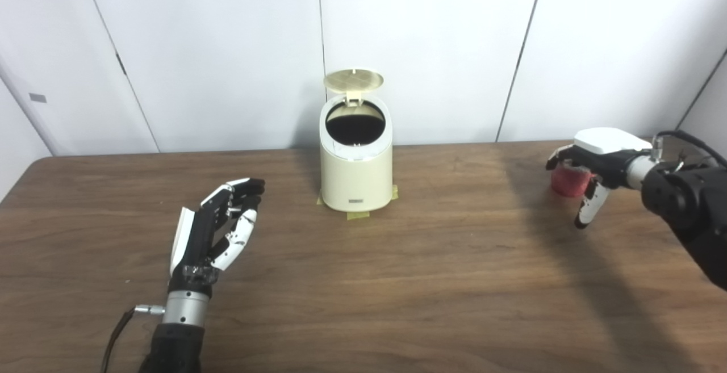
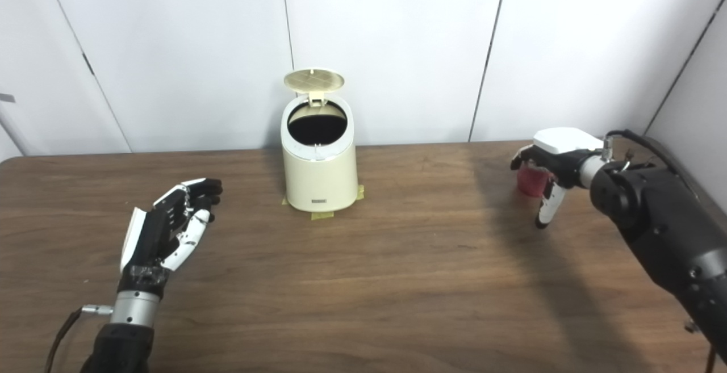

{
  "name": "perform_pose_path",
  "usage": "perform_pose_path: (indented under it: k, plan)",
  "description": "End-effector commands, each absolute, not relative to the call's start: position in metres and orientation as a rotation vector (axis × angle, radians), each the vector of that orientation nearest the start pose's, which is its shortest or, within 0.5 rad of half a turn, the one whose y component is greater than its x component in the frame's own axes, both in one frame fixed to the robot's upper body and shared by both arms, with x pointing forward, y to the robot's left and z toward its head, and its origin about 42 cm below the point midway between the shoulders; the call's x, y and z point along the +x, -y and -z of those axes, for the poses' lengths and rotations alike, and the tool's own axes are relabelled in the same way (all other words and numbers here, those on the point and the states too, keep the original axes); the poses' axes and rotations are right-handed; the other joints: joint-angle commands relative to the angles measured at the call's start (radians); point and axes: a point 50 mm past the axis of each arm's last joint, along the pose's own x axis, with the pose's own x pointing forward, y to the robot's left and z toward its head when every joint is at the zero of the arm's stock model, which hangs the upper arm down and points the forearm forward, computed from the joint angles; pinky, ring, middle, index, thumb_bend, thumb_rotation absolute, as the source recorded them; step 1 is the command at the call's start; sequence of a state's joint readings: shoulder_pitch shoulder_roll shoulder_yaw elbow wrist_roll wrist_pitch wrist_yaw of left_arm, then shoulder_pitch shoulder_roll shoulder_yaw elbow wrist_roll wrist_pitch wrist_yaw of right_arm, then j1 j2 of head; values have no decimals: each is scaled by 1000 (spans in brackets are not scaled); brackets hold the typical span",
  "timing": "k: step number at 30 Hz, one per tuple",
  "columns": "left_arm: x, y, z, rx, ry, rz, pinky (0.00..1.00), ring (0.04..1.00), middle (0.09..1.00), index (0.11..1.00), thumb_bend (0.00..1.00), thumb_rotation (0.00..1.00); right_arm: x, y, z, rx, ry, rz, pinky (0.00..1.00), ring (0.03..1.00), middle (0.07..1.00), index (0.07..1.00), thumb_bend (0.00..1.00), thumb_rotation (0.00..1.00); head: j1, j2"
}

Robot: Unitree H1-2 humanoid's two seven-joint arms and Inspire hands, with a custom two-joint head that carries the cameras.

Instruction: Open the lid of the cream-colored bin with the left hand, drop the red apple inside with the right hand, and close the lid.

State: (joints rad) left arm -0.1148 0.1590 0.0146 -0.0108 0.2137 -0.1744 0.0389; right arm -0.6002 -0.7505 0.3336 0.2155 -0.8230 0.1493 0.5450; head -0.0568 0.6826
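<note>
Nearest, in front and to the left of the cream bin [image 1: 356, 171], the left hand [image 1: 218, 228] hovers over the bench [image 1: 397, 282] with fingers apart, holding nothing. Well to the bin's right, the right hand [image 1: 590, 163] cups over the red apple [image 1: 568, 183]; whether its fingers grip it cannot be told. The bin's lid [image 1: 353, 80] stands raised, its interior dark, contents unseen.

The cream-colored plastic bin [image 1: 356, 175] shows a black interior; its round cream lid [image 1: 353, 80] bears a faint grid. The red apple [image 1: 568, 181] sits on the dark brown wood-grain table [image 1: 397, 282]. Both hands are black and white.
</note>
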Motion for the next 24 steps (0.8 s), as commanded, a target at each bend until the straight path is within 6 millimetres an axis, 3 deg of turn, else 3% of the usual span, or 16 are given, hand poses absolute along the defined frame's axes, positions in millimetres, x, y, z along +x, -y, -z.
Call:
perform_pose_path:
  k: [1, 9, 12, 15, 24]
  plan:
    - [324, -255, -170, 380, 406, -15, 585, 704, 728, 717, 259, 556, 448, 376, -282, -1677, -213, -279, 647, 797, 865, 779, 887, 109, -1, 1]
    - [324, -254, -168, 384, 403, -17, 585, 702, 726, 714, 262, 565, 455, 384, -275, -1693, -235, -264, 687, 813, 864, 784, 872, 127, 0, -5]
    - [324, -253, -168, 381, 405, -14, 587, 704, 728, 715, 260, 561, 457, 386, -273, -1688, -237, -266, 620, 766, 834, 784, 865, 133, 2, -6]
    - [324, -252, -168, 383, 405, -16, 589, 705, 729, 716, 264, 563, 458, 389, -267, -1683, -244, -267, 615, 766, 848, 784, 857, 98, 3, -7]
    - [325, -253, -167, 383, 408, -17, 586, 705, 730, 715, 258, 552, 462, 390, -259, -1678, -264, -261, 608, 791, 874, 788, 867, 134, 6, -7]
